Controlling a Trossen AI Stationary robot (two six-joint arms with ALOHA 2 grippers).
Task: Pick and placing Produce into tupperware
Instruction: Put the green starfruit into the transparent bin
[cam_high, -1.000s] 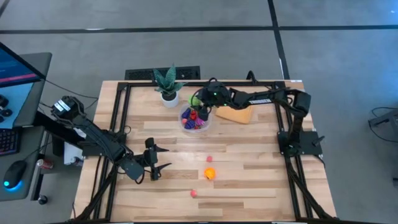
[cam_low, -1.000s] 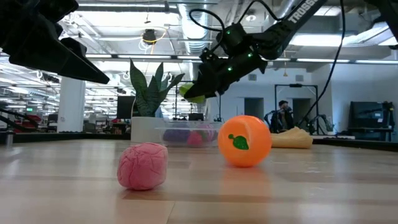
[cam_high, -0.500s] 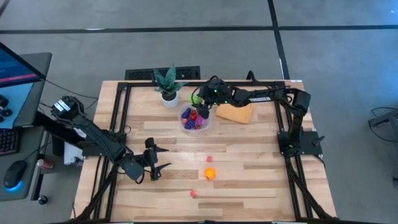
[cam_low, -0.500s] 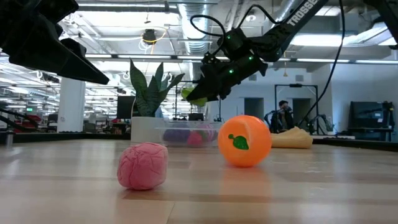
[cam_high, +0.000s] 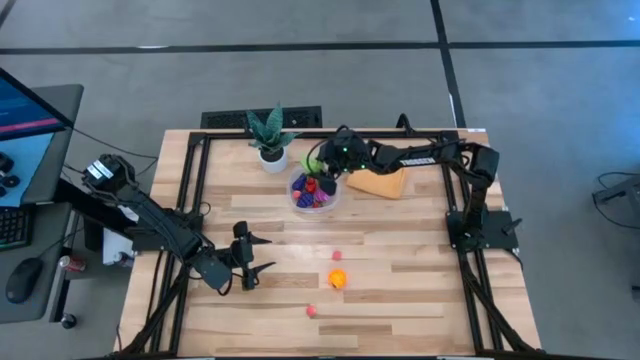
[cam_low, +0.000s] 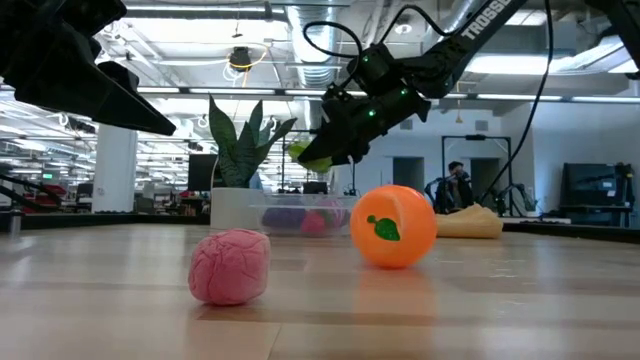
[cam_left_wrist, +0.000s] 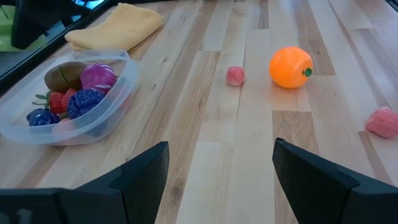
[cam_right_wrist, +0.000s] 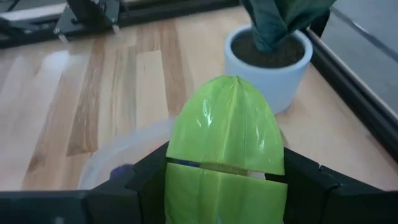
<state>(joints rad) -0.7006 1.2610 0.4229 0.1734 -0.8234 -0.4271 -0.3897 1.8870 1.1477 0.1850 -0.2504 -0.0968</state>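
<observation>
- Grey concrete floor surrounds the pale wooden tabletop (cam_high: 400, 250), which sits inside a black frame; the low view looks past it into a wide hall where a person stands far off, too small to make out.
- The right gripper (cam_high: 320, 163) hangs over the tupperware (cam_high: 337, 197) near the far edge, its jaws pinching a green piece of produce (cam_right_wrist: 225, 130); in the right wrist view that piece fills the middle and hides most of the tub below it.
- The tupperware holds purple, red, magenta and brown pieces (cam_left_wrist: 79, 93), seen through its clear wall; how many there are cannot be counted.
- The potted plant (cam_high: 269, 138) stands just beside the tub toward the far left corner, and the yellow cloth (cam_high: 378, 184) lies on the tub's other side, partly under the right arm.
- Three pieces lie loose toward the near edge: an orange fruit (cam_high: 338, 280), a small pink piece (cam_high: 337, 256) and another pink piece (cam_high: 311, 311).
- The left gripper (cam_high: 252, 263) waits by the near left part of the tabletop, jaws spread and holding nothing.
- A monitor at the left is cut off by the high view's edge.
</observation>
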